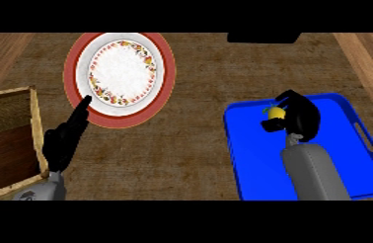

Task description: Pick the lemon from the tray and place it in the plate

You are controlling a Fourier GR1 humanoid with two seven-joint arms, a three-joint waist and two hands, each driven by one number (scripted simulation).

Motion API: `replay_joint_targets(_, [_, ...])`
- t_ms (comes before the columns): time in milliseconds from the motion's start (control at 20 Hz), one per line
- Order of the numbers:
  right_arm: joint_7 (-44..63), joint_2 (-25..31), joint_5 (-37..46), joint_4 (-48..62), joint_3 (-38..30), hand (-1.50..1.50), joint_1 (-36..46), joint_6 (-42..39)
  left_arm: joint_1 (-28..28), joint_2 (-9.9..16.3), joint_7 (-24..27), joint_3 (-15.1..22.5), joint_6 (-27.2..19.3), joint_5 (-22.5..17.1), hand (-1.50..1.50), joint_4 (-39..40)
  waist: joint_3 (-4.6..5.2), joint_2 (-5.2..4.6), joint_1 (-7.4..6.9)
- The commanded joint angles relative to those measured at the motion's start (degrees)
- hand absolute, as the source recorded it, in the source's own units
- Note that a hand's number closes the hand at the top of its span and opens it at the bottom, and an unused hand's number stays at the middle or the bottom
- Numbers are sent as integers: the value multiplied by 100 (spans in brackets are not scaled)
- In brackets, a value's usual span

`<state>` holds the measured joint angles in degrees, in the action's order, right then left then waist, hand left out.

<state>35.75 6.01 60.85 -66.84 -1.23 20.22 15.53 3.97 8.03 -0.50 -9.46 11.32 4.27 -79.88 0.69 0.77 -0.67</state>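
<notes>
A yellow lemon (275, 111) lies in the blue tray (251, 153) at the right. My right hand (297, 116) is over the tray with its fingers curled round the lemon, hiding most of it. A white plate (121, 71) with a red rim and floral border lies at the upper left on the wooden counter. My left hand (64, 138) rests open at the left, its straight fingers pointing up toward the plate's lower edge.
A wooden box (18, 138) with a raised frame stands at the left edge beside my left hand. A dark object (264, 37) sits at the top right. Bare wooden counter lies between plate and tray.
</notes>
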Motion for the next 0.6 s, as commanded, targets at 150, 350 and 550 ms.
replay_joint_targets(150, [-1538,-584,780,-1110,1653,150,-640,1397,27,-78,198,-207,-175,31,0,-150,-67,-10,103])
replay_joint_targets(350, [-2017,-549,961,-1982,2329,150,-1754,1869,-105,-2,108,-373,-22,8,0,-331,-69,-27,152])
replay_joint_targets(550, [-1726,-456,1692,-3225,2833,150,-2428,1814,-176,-169,428,-340,-35,184,0,-224,-64,-46,153])
